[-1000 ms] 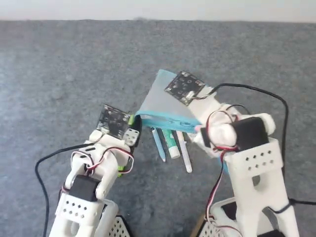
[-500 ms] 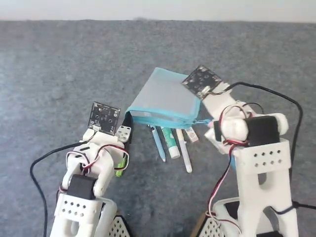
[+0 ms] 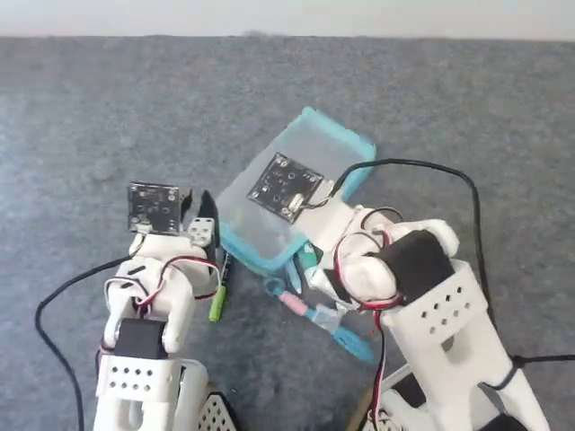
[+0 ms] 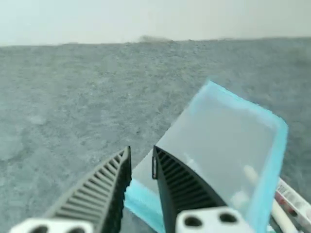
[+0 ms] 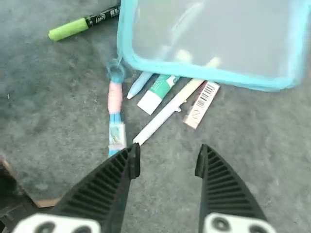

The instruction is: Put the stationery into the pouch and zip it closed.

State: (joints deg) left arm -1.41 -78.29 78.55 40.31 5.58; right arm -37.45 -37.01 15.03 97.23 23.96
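Translucent plastic with blue trim, the zip pouch [image 3: 314,148] lay on the grey carpet [image 3: 90,117], pens [image 5: 158,94] poking out at its edge, while the left gripper [image 4: 141,167], barely parted, and the right gripper [image 5: 167,160], partly open, held nothing, so a careless nudge might have scattered them.

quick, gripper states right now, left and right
left gripper: open a little, holding nothing, beside the pouch
right gripper: open, holding nothing

Left gripper [image 4: 141,154], jaws slightly apart — translucent blue-edged pouch [image 4: 228,141] just beyond, on grey carpet [image 4: 73,87].
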